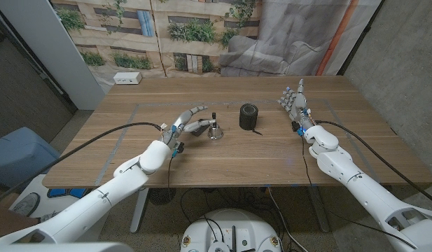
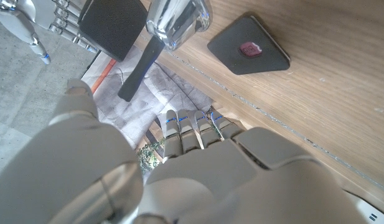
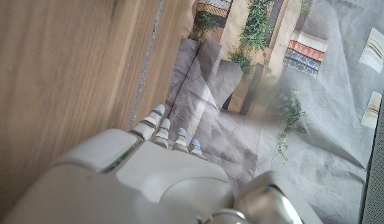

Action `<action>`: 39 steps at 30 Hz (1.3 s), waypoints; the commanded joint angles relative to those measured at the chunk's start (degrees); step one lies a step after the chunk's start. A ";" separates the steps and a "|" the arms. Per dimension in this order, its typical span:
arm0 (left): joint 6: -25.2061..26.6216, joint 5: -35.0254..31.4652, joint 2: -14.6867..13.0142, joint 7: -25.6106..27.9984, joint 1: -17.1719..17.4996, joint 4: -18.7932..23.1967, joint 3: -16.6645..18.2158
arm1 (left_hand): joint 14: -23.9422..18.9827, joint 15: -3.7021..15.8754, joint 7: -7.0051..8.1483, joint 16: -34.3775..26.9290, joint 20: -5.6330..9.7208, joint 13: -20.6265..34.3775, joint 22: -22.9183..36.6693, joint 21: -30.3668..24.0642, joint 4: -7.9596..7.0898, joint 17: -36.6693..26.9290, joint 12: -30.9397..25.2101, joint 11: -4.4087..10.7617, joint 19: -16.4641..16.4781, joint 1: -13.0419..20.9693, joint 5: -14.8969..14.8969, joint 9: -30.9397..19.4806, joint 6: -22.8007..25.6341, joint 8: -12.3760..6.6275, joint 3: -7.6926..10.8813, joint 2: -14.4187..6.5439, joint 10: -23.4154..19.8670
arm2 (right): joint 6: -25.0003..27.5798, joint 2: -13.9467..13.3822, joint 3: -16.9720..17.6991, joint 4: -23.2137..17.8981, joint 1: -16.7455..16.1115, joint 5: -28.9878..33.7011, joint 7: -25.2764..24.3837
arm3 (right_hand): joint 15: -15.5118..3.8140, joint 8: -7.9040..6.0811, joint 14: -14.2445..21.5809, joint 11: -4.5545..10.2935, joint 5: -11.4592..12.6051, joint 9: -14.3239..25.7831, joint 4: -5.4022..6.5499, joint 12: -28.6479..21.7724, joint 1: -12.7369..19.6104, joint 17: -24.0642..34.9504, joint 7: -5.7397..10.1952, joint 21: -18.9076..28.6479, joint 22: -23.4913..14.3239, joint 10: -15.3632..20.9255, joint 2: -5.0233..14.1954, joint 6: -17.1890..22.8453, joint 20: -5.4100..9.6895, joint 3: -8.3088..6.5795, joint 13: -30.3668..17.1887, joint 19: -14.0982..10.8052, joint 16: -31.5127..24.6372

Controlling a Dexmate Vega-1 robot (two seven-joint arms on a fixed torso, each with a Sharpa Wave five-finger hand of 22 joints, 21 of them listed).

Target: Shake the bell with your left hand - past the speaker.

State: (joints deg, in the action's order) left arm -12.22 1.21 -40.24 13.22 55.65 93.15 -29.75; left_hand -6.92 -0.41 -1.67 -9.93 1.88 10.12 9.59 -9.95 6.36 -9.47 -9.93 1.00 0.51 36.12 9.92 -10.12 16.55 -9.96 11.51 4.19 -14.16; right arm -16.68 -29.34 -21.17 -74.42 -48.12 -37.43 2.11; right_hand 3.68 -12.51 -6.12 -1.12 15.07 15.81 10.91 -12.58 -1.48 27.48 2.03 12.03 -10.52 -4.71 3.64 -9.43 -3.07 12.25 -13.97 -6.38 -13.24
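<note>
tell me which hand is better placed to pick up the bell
Left. The left hand has its fingers arched right beside the bell, not yet gripping it. The right hand stands at the table's far right, beyond the speaker.

left hand [image 2: 198, 174], bell [image 2: 176, 18], speaker [image 2: 112, 26]

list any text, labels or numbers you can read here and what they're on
None can be read.
Dark pad: a small pink mark on top, too blurred to tell if it is a logo or text.
Speaker: no visible label.
Bell: plain metal, no marking.
White box: too small to read.
</note>
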 commanded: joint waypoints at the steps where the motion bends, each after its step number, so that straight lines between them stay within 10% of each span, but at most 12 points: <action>1: -5.57 4.50 0.39 -2.24 0.12 -3.29 2.13 | 1.01 0.09 -0.29 0.16 0.51 -0.01 0.02 -0.36 -0.55 -0.12 0.13 -0.68 -0.46 -1.39 0.28 0.03 -1.86 0.27 -0.08 -0.40 1.80 | 0.07 0.02 -0.02 -0.14 -0.07 0.11 -0.18 | -0.04 -0.29 -0.24 -0.22 0.16 0.17 -0.07 -0.26 0.17 0.22 -0.06 0.30 -0.18 -0.19 5.56 -0.54 -0.04 0.35 -0.31 -0.36 -0.20; 21: -11.44 12.24 4.79 -2.20 -0.42 -10.62 5.55 | 3.66 -0.50 -1.25 0.07 0.55 -0.04 0.06 -0.39 -1.77 -0.14 -0.15 -1.59 -1.62 -5.09 0.45 0.06 -5.28 -0.30 -0.40 -2.56 5.56 | -0.03 0.07 -0.04 0.10 0.04 0.10 -0.05 | 0.07 -0.32 -0.24 -0.28 0.17 0.17 -0.07 -0.23 0.18 0.22 -0.09 0.30 -0.18 -0.28 5.55 -0.46 -0.01 0.35 -0.31 -0.34 -0.19; 39: -6.70 21.47 5.77 -0.58 1.98 -7.60 9.96 | 1.73 0.25 -0.79 -0.51 0.37 -0.09 0.03 -0.85 -1.73 -0.08 -1.12 -0.53 -0.29 -5.94 0.83 0.10 -1.56 -1.43 0.40 -4.98 3.20 | 0.00 0.07 -0.04 0.03 0.01 0.11 -0.10 | 0.09 -0.31 -0.24 -0.23 0.16 0.17 -0.07 -0.24 0.17 0.22 -0.05 0.29 -0.18 -0.24 5.56 -0.49 -0.07 0.35 -0.31 -0.33 -0.19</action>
State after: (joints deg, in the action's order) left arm -21.26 18.21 -34.89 11.24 56.30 83.74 -22.48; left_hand -4.62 -0.10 -2.35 -10.19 1.73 9.85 9.61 -10.64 4.66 -9.46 -10.82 0.63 -0.21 30.10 10.41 -9.86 14.46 -10.86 11.43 -0.15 -10.32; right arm -16.64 -29.28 -21.21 -74.38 -48.11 -37.32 2.03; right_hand 3.68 -12.51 -6.12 -1.12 15.07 15.81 10.91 -12.58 -1.48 27.48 2.03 12.03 -10.52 -4.70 3.64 -9.43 -3.07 12.25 -13.97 -6.38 -13.24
